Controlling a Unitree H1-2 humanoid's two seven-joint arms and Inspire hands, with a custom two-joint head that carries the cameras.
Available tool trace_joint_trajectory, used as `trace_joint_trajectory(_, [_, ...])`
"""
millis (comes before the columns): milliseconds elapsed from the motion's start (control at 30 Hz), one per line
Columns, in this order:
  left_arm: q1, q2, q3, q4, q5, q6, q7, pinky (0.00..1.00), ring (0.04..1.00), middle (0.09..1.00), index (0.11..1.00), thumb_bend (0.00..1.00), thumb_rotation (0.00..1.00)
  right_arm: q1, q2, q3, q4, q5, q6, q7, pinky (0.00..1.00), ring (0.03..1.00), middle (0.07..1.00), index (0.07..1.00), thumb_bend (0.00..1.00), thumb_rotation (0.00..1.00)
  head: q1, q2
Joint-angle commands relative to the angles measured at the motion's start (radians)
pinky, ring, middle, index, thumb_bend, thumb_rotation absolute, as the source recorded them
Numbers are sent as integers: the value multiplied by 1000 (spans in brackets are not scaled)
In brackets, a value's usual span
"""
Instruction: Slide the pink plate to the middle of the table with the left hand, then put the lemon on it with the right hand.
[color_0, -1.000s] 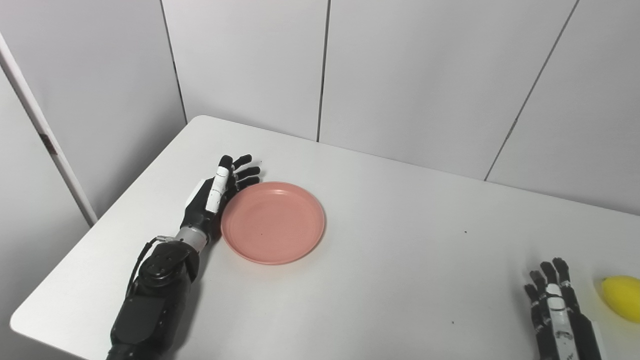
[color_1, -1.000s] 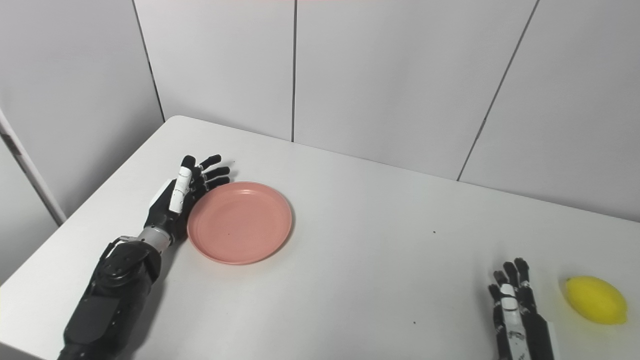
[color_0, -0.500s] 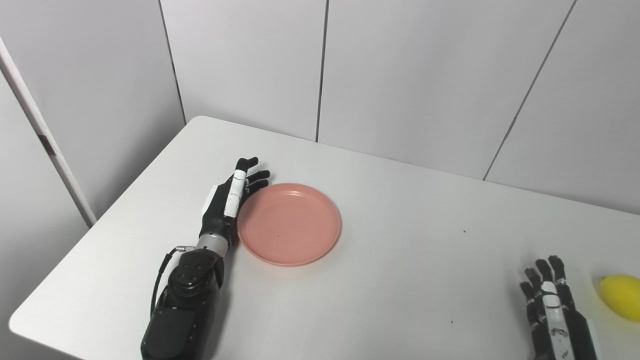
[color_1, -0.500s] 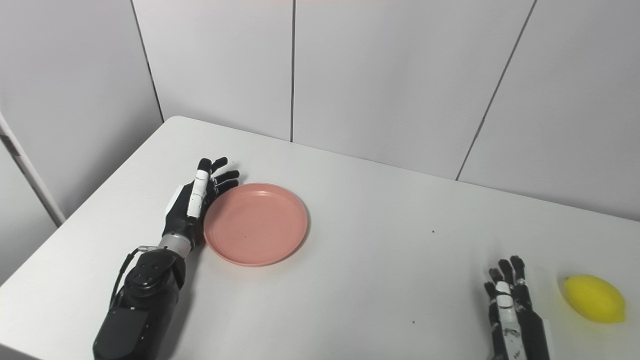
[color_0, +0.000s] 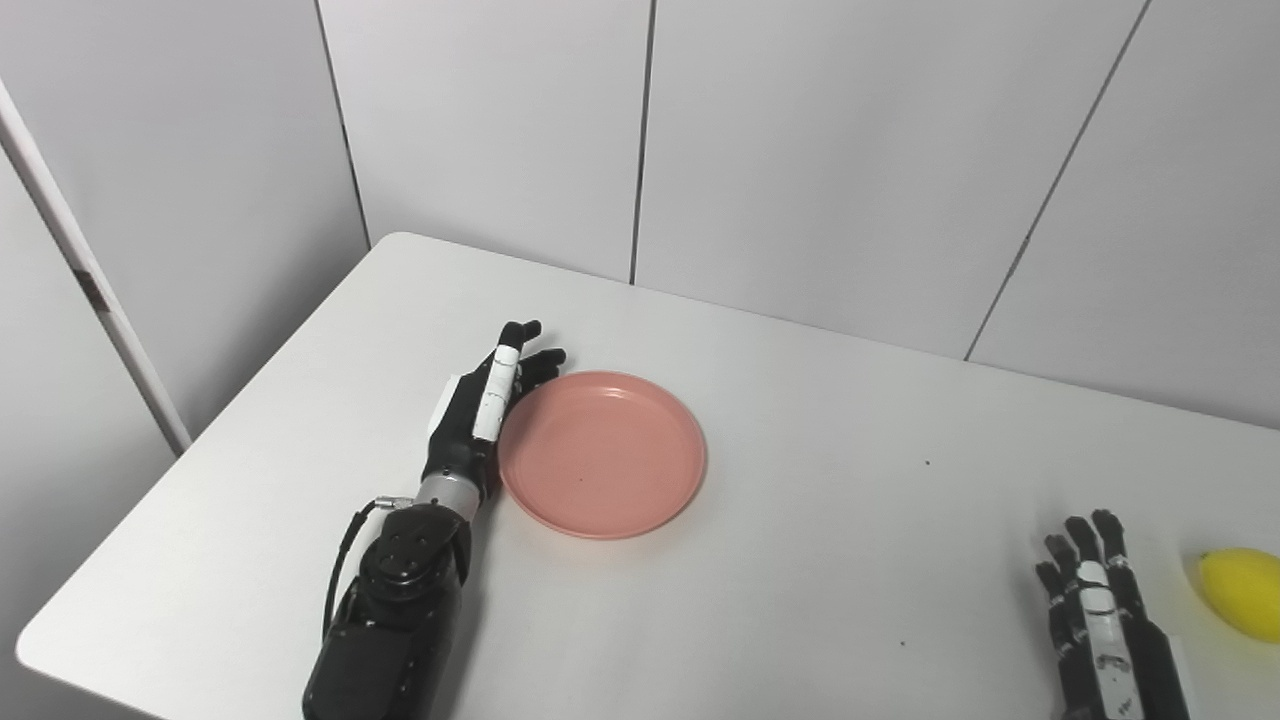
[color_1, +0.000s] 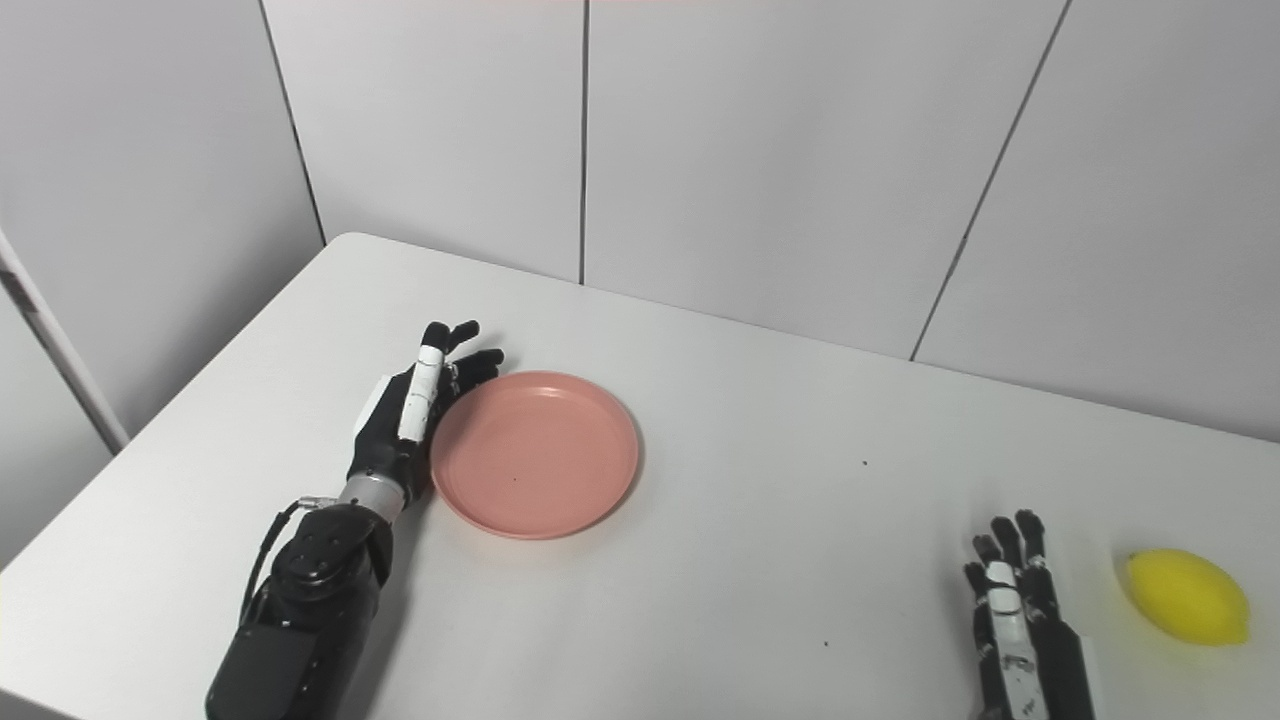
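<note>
The pink plate (color_0: 603, 452) lies flat on the white table (color_0: 800, 560), left of the middle. My left hand (color_0: 487, 407) stands on edge against the plate's left rim, open, fingers stretched toward the far side. The yellow lemon (color_1: 1187, 597) rests near the table's right edge. At the bottom right, my right hand (color_1: 1010, 604) is open with fingers straight, just left of the lemon and not touching it.
Grey wall panels (color_0: 800, 150) rise behind the table's far edge. The table's rounded left corner (color_0: 400, 240) is close behind the left hand. A few small dark specks (color_0: 927, 462) dot the tabletop.
The left hand has pushed the pink plate to the right, toward the table's middle, and its forearm has swung in with it. The right hand and lemon have barely moved.
</note>
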Motion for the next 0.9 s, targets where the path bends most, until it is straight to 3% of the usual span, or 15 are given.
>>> trace_joint_trajectory(0, [6,-24,-41,-4,-1,30,-41,902,820,801,857,886,1000,32,24,16,35,6,-8,7,1000,979,979,999,686,676,-1,2])
trace_joint_trajectory(533, [14,-52,-95,-13,3,31,-40,873,807,784,860,900,1000,31,30,22,29,6,-13,9,1000,974,969,995,669,684,-7,3])
trace_joint_trajectory(867, [13,-119,-122,-10,15,6,-29,910,813,748,848,895,1000,27,36,26,34,-1,-15,1,1000,968,968,996,676,676,-14,4])
